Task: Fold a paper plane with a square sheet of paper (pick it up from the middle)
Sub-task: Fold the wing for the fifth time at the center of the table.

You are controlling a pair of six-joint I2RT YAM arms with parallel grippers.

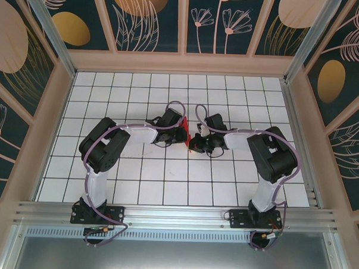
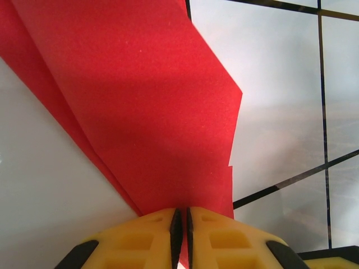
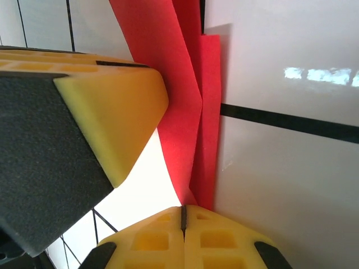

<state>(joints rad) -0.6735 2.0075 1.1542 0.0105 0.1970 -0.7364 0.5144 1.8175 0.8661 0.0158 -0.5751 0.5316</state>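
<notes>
Tabletop (image 1: pixel 135 186): white grid tiles, walled in by patterned panels. Left arm (image 1: pixel 107 146) and right arm (image 1: pixel 268 153) both reach inward and meet near the middle of the grid, wrists nearly nose to nose. Between them is the square sheet of paper (image 2: pixel 140 112), no longer a flat square. It is a creased red shape, several layers lying over one another, with one stepped edge showing in the left wrist view. It looks raised off the tiles, going by the shadow under it, though I cannot tell whether a corner touches down. Left claw (image 2: pixel 181 216): yellow fingers drawn nearly together, pinching the red layers at their lower end. Right claw (image 3: pixel 183 212): fingers pressed tight together, the red strips (image 3: pixel 185 112) running down into the seam, so it grips the paper too. A big yellow-and-black finger (image 3: pixel 106 112), probably the left claw's, sits just beside the paper in the right wrist view. Judgement: mid-fold, several creases made, already a narrow dart. The next move calls for one claw to anchor the centre crease while the other carries a flap over. Then set the paper down on the tiles and press the fold flat. Keep the layers lined up; thin paper pulled from both ends could slip or tear.
</notes>
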